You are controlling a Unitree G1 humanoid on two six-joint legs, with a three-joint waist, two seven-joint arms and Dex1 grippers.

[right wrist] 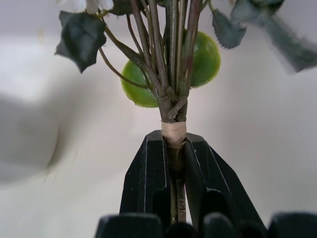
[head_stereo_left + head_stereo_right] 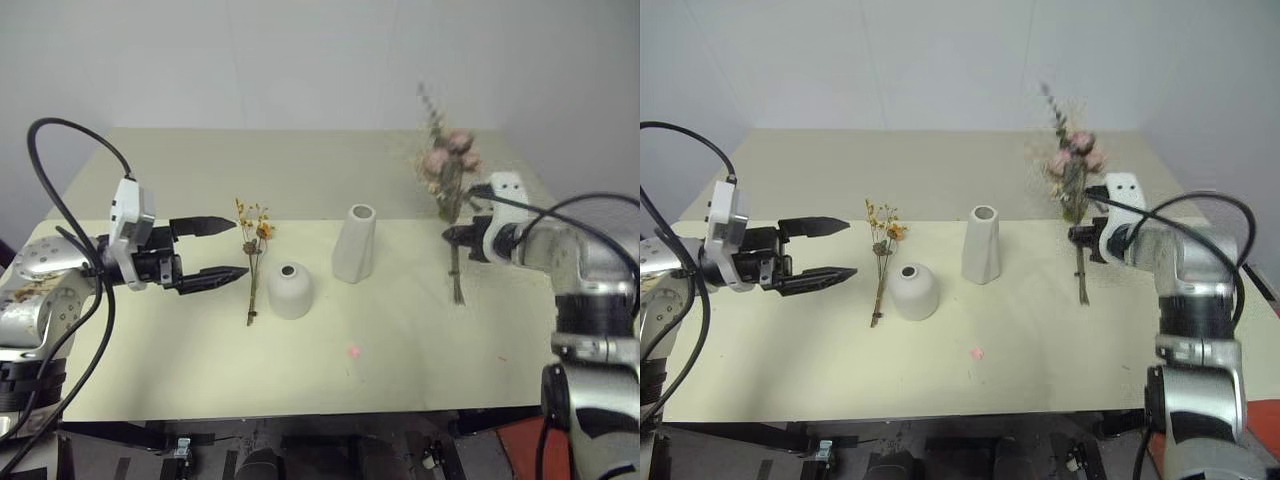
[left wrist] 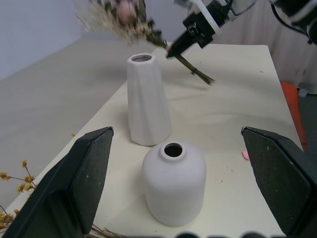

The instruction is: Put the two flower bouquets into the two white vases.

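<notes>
From the head cameras we see our left gripper (image 2: 228,250) at nine o'clock of the cream table (image 2: 400,340), level, its two black fingers spread wide with nothing between them. Just past its tips lies the yellow-orange spray (image 2: 253,258), flat on the table with its stems running toward six o'clock. The squat vase (image 2: 290,290) stands just beside that spray on its three o'clock side, and the tall vase (image 2: 354,243) stands near it toward one o'clock. At three o'clock our right gripper (image 2: 455,234) is clamped on the stems of the rose bunch (image 2: 448,165), which stands upright above the table, blooms at twelve o'clock and stem ends hanging below the grip.

From the left wrist we see both black fingers (image 3: 74,183) far apart, the squat vase between them, the tall vase behind it, and the right gripper holding the rose bunch beyond.

From the right wrist we see our jaws closed on the taped stems, with green leaves (image 1: 81,35) above.
</notes>
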